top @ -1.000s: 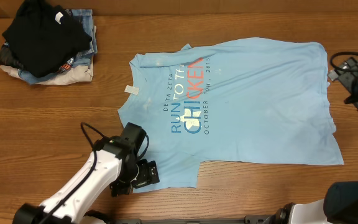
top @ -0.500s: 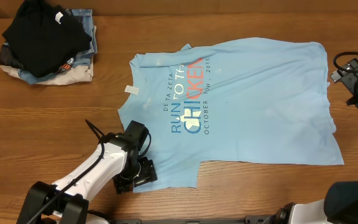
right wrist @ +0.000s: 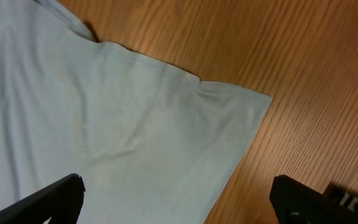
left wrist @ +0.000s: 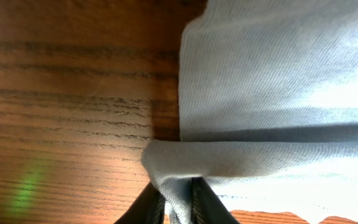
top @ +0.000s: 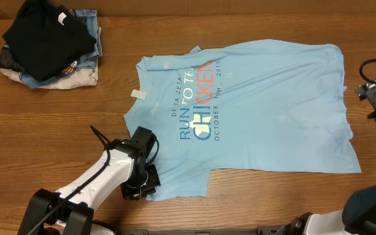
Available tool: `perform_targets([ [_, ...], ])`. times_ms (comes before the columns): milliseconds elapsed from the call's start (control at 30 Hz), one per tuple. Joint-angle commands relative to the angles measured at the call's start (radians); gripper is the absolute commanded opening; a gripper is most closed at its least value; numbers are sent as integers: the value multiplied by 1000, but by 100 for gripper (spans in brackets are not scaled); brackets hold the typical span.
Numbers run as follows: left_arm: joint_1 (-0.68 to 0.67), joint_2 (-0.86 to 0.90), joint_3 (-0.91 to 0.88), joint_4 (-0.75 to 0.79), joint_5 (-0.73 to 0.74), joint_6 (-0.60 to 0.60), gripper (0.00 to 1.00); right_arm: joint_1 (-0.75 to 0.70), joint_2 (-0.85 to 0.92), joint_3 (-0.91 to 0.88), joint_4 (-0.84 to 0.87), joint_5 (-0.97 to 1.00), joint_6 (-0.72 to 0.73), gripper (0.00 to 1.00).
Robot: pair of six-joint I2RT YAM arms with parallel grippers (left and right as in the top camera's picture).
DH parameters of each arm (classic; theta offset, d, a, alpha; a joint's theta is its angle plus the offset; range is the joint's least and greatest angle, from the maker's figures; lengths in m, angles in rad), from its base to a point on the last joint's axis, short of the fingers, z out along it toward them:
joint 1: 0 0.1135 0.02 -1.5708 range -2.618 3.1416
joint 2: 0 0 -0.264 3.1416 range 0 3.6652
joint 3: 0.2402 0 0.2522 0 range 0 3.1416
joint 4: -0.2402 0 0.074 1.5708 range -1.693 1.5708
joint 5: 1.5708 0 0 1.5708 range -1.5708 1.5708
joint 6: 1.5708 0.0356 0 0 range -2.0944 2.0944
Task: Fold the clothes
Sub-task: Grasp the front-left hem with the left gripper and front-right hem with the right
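Since the sky-blue T-shirt [top: 266, 98] lies spread flat across the middle of the table [top: 57, 137], lettering [top: 198, 98] up, the fold looks set to start at its near sleeve [top: 178, 176], where the left pincer [left wrist: 179, 208] is clenched on a small pleat of the edge. That bite looks thin, so lift slowly and just clear of the wood, then carry the sleeve across toward the lettering without dragging the body. The right pincer [right wrist: 178, 202], spread wide and holding nothing above a hem corner, could pin or take that corner to keep the cloth flat.
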State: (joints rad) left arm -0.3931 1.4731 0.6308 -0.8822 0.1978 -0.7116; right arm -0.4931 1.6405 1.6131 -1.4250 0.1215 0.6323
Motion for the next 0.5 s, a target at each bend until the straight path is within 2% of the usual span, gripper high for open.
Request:
perform_targets([
  [0,-7,19,-13,16,2,2,15,-20,-3,-79,19,-34,52,100],
  [300,-7,19,-13,-2,2,9,13,-95,-3,-334,209,-39,79,100],
  [467,-7,19,-13,-3,2,9,12,-174,-2,-440,351,-117,79,100],
])
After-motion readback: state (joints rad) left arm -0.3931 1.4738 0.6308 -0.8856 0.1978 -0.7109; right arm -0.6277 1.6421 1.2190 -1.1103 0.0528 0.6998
